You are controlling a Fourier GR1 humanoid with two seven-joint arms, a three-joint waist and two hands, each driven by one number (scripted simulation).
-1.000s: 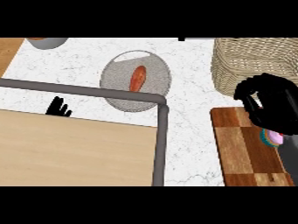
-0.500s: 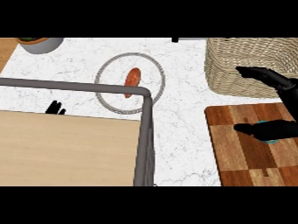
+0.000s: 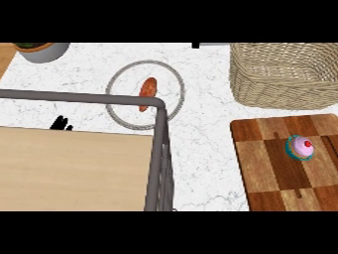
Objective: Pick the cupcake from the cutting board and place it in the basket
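A cupcake [image 3: 301, 148] with pink frosting, a red cherry and a teal wrapper stands upright on the dark wooden cutting board [image 3: 274, 168] at the lower right. Nothing touches it. The woven wicker basket [image 3: 288, 79] stands just behind the board at the upper right, and I see nothing inside it. My left hand [image 3: 60, 123] shows only as black fingertips pointing up behind the light wooden surface at the left, resting far from the cupcake. My right hand is out of the picture.
A round plate [image 3: 122, 106] holding an orange-red piece of food [image 3: 147, 93] sits mid-counter. A grey metal bar [image 3: 159, 158] frames a light wooden surface [image 3: 62, 168] at the lower left. A grey plant pot [image 3: 41, 50] stands top left.
My right hand, which hovered over the cupcake and the board, has pulled out of the picture. The cupcake now shows uncovered on the board. The left hand has hardly moved.
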